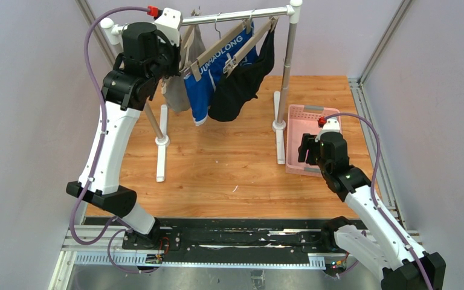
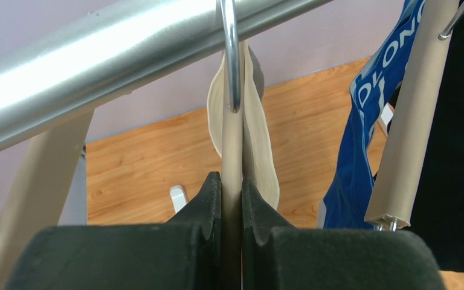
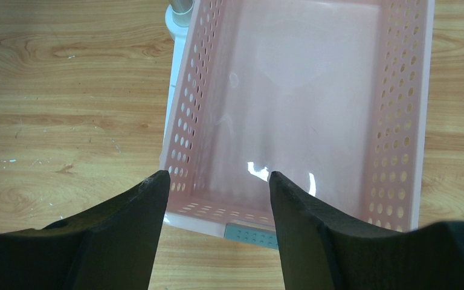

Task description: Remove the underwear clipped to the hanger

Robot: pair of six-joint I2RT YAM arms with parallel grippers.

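**Item 1, near, 3 o'clock of the wooden tabletop [image 1: 217, 163].** The right gripper [image 3: 217, 178] hovers over the near end of the pink perforated plastic basket [image 3: 399, 121]. Its jaws are spread and hold nothing. No cloth shows in the basket.

**Item 2, far, 11 o'clock.** The left gripper [image 2: 231, 181] is raised to the rack. Its jaws are closed on the beige wooden hanger [image 2: 232, 139], which shows edge-on just under its steel hook.

**Item 3, far, 12 o'clock.** Three briefs hang in a row from the silver metal rail [image 1: 241, 15]:
- light grey cloth briefs [image 1: 175, 93], nearest the left gripper
- bright blue briefs with white lettering [image 1: 202, 90], next toward 3 o'clock
- plain black briefs [image 1: 241, 84], last in the row

None has come off.

**Governing relation.**
- The grey briefs hang straight below the left jaws, toward 12 o'clock in the wrist view.
- The hangers run slantwise in the overhead view, roughly from 7 to 1 o'clock.
- The left arm is much the nearer. The right arm is well apart from the rack.
- In my judgement the hold steadies the hanger and frees nothing. The grey cloth's clips cannot be made out and probably lie lower along the bar.
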